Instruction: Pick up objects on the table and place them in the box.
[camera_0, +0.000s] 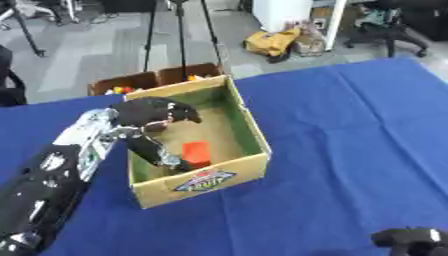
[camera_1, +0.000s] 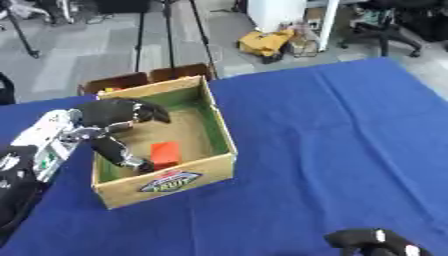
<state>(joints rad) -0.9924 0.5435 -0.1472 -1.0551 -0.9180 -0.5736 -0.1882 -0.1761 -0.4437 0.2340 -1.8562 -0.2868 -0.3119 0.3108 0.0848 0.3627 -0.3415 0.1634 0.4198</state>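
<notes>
1. Box (camera_0: 249, 125) sits open on the blue table (camera_0: 350, 125), an orange block (camera_0: 196, 153) lying on its floor.
2. Left hand (camera_0: 156, 112) reaches over the box's left wall, fingers relaxed, holding nothing, thumb beside the block.
3. Right hand (camera_1: 372, 241) shows at the bottom edge, more of it in the right eye view; its fingers cannot be made out.
</notes>
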